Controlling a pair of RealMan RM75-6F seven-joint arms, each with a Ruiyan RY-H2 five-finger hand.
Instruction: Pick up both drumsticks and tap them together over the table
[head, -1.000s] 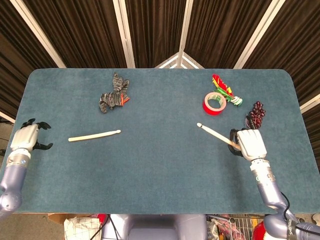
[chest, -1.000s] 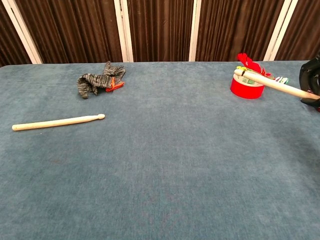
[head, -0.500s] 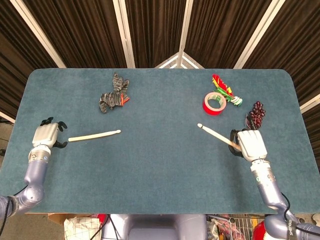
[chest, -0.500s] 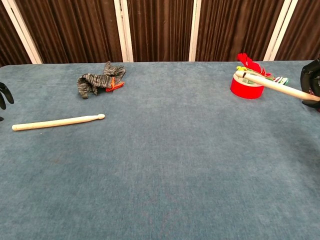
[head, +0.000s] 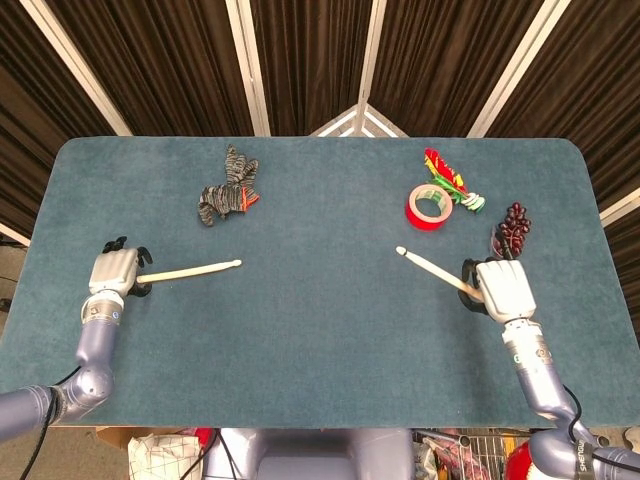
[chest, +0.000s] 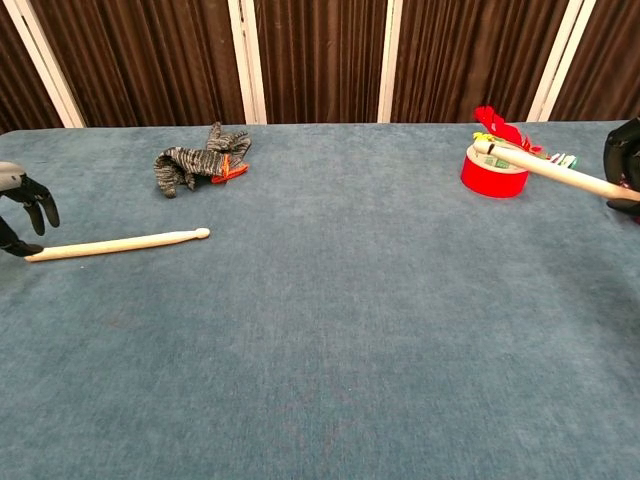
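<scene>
One pale wooden drumstick (head: 190, 270) (chest: 120, 242) lies flat on the blue table (head: 320, 330), tip pointing right. My left hand (head: 115, 273) (chest: 22, 208) hovers at its butt end, fingers spread over it, holding nothing. My right hand (head: 500, 288) (chest: 625, 160) grips the other drumstick (head: 432, 267) (chest: 545, 170) by its butt and holds it above the table, tip pointing up-left towards the tape roll.
A grey knitted cloth (head: 228, 192) (chest: 197, 160) lies at the back left. A red tape roll (head: 429, 206) (chest: 494, 172), a red-yellow-green toy (head: 447, 180) and a dark red grape bunch (head: 513, 230) sit at the back right, close to my right hand.
My left hand has moved right from the table's left edge to the butt end of the lying drumstick. My right hand and its drumstick have barely moved.
</scene>
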